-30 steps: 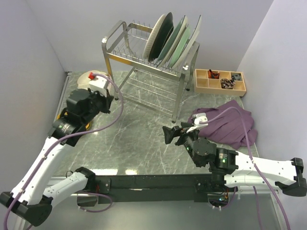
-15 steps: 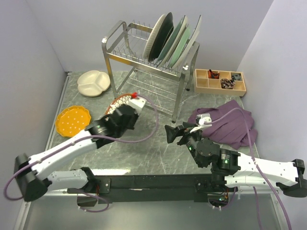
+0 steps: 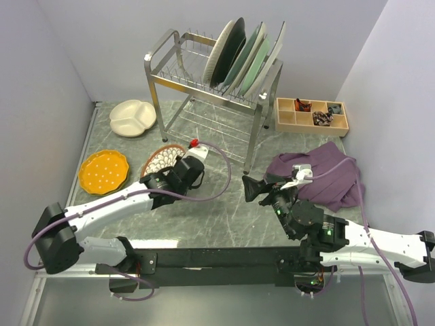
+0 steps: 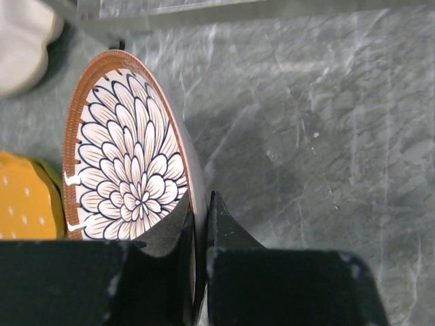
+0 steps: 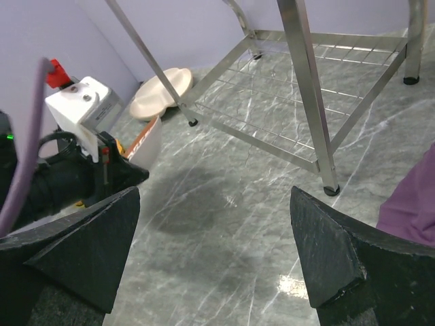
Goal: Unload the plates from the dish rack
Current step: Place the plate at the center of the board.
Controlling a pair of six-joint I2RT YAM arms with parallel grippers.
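Observation:
The silver dish rack [image 3: 204,88] stands at the back with several plates [image 3: 243,58] upright in its top tier. My left gripper [image 3: 170,174] is shut on the rim of the brown petal-patterned plate [image 3: 161,160], held tilted on edge low over the table. In the left wrist view the plate [image 4: 126,163] sits between the jaws of that gripper [image 4: 198,221]. The cream divided plate [image 3: 132,117] and the orange-yellow dotted plate [image 3: 103,171] lie flat on the table at the left. My right gripper [image 3: 253,189] is open and empty near the rack's front right leg [image 5: 331,187].
A wooden compartment tray [image 3: 312,115] sits right of the rack. A purple cloth [image 3: 326,173] lies at the right beside my right arm. Walls close in the table on the left, back and right. The rack's lower wire shelf [image 5: 272,136] is bare.
My left arm has swung from the far left to the table's middle with the brown plate, then drawn it down. My right gripper has shifted slightly right.

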